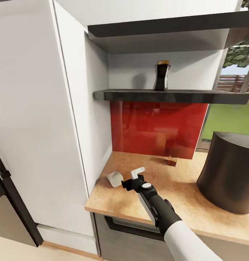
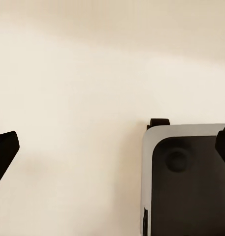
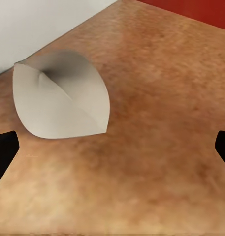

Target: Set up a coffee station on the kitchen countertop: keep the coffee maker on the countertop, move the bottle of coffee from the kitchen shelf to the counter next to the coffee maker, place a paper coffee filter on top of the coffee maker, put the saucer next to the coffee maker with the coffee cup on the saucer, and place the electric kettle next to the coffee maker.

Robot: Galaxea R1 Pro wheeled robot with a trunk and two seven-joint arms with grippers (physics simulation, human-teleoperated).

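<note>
Right pincer (image 1: 136,178) over the paper coffee filter (image 1: 114,178)

Its jaws were spread, empty, above the surface (image 1: 175,188) near its left edge; the left pincer (image 2: 112,147) was spread too.

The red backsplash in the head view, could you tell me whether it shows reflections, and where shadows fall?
Head view: the glossy red backsplash mirrors the countertop; the bottle of coffee casts a soft wall shadow. Right wrist view: the paper coffee filter is shaded inside.
</note>
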